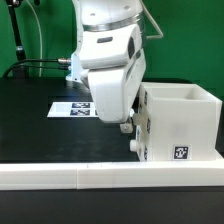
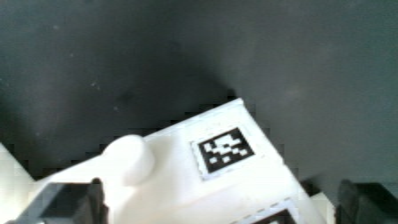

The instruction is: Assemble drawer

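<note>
1. Starting at the gripper (image 1: pixel 132 128), we find it low at the open face of the casing (image 1: pixel 180 122), on the exterior view's left of it. In the wrist view the dark fingertips (image 2: pixel 68 203) stand on either side of a white tray (image 2: pixel 187 160); they do not pinch it but stand spread beside it.
2. We note the tray carries a rounded knob (image 2: pixel 125 158) and a square tag (image 2: pixel 226 147) on its front panel. It appears partly inside the casing, though its depth is hidden by the arm.
3. We judge the drawer parts to be light, stiff, hollow plastic with smooth, slippery walls; thin panels may flex under hard squeezing.
4. We recommend holding the tray across its front panel edges or side walls, not the round knob, which could slip.
5. Beyond, we record the marker board (image 1: pixel 72 107) on the black table (image 1: pixel 40 130) and the long white rail (image 1: pixel 60 177) in front.
</note>
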`<state>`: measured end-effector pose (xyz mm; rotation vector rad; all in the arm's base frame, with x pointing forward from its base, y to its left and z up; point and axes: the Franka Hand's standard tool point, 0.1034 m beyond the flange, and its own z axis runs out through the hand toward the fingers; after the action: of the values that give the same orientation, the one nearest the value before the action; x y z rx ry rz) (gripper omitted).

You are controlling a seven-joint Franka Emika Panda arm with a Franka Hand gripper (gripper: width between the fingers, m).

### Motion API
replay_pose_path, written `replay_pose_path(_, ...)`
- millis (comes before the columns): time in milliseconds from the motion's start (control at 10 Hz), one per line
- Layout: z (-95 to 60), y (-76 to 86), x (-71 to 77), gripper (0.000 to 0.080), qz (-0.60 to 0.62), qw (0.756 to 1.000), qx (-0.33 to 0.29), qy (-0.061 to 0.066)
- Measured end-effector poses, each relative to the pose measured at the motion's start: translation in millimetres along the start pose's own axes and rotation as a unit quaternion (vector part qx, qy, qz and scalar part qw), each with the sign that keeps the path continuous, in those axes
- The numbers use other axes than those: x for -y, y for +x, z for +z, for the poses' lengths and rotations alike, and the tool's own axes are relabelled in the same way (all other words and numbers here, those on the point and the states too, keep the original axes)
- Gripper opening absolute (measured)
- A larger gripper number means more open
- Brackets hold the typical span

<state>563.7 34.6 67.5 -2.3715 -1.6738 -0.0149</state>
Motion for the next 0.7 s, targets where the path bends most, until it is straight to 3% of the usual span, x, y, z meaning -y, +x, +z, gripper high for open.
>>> replay_pose_path(100,-3.0,-2.2,2.5,0.0649,0.002,1.0,0.001,-0.001)
replay_pose_path(300,-12.3,-28.5,25.4,0.0649,0.015,1.0,0.01,-0.001)
replay_pose_path(500,-19.7,-50.3,59.4,0.0649,0.046,0.999,0.021,-0.02)
replay_pose_path(700,-23.1,-59.9,96.5,0.0649,0.114,0.993,0.034,-0.021)
